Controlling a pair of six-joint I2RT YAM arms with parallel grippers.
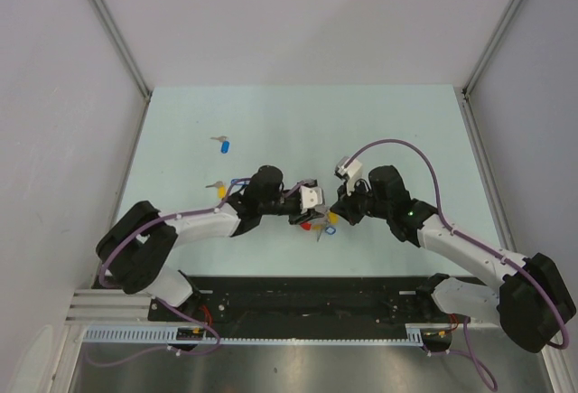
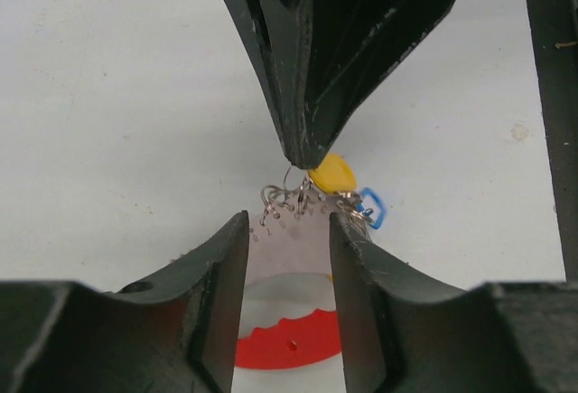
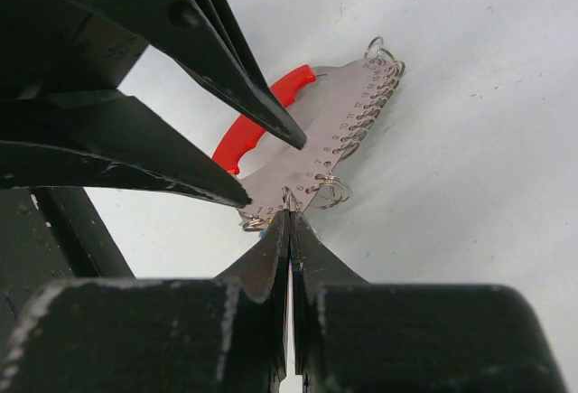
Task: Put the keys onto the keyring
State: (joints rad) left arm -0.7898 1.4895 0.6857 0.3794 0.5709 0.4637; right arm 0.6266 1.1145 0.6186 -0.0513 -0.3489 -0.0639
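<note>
The pale table (image 1: 379,131) is hosting both arms, which are meeting near its middle. The keyring (image 3: 257,135) is held up there between them. The left gripper (image 2: 287,226) is straddling its metal half with jaws apart, gripping nothing, likely about to take hold of it. The right gripper (image 3: 289,221), jaws together, is nipping a small wire loop on the keyring's edge, seemingly to steady it. A yellow-tagged key (image 2: 332,174) and a blue-tagged key (image 2: 372,208) are hanging just beside that pinch. A loose blue key (image 1: 226,146) is waiting far left.

The pale green table (image 1: 406,122) bears a blue-tagged key (image 1: 224,145) and a yellow-tagged key (image 1: 219,190).
</note>
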